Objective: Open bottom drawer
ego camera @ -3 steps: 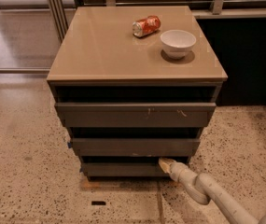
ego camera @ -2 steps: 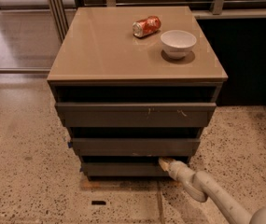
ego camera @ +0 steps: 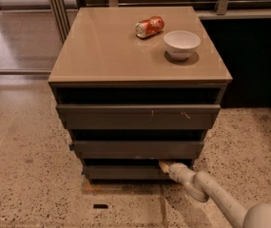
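The bottom drawer (ego camera: 125,173) is the narrowest, lowest dark grey front of the cabinet, plain and without a handle, close to the floor. Above it are the mid-sized front (ego camera: 137,149) and the widest front (ego camera: 137,117) with pale scratch marks. My gripper (ego camera: 165,165) is at the upper right edge of the bottom drawer, its tip in the dark gap above that front. The pale arm (ego camera: 211,194) runs down to the lower right corner.
On the tan cabinet top (ego camera: 101,46) lie a tipped orange can (ego camera: 150,26) and a white bowl (ego camera: 182,44). Speckled floor lies in front, with a small dark mark (ego camera: 100,206). A dark wall stands at the right, metal rails behind.
The gripper stays at the upper right edge of the bottom drawer. The arm has shifted slightly. The drawer fronts look unmoved.
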Action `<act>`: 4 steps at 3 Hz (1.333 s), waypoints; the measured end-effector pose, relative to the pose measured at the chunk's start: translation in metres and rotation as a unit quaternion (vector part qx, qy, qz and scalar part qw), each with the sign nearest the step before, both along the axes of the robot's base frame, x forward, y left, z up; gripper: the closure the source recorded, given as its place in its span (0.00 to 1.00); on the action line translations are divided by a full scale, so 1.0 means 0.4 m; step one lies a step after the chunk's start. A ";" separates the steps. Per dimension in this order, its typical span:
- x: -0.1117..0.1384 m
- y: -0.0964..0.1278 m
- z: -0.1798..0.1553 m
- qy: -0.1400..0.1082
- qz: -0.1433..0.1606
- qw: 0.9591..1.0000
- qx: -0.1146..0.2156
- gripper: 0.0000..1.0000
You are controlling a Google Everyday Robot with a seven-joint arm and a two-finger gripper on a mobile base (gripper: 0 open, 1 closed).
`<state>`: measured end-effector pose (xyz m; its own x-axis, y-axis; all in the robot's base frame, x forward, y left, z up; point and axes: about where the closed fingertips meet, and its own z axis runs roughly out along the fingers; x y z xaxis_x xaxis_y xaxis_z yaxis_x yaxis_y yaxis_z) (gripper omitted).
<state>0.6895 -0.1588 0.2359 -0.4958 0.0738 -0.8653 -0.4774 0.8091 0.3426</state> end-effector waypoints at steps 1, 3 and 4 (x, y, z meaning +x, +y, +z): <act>0.005 -0.006 -0.028 0.021 -0.006 1.000 -0.009 1.00; 0.001 -0.031 -0.064 0.035 -0.014 0.999 -0.025 1.00; -0.034 -0.042 -0.077 0.068 -0.005 0.998 -0.015 1.00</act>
<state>0.6759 -0.1758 0.2051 -0.6086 0.0546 -0.7916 -0.4194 0.8248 0.3794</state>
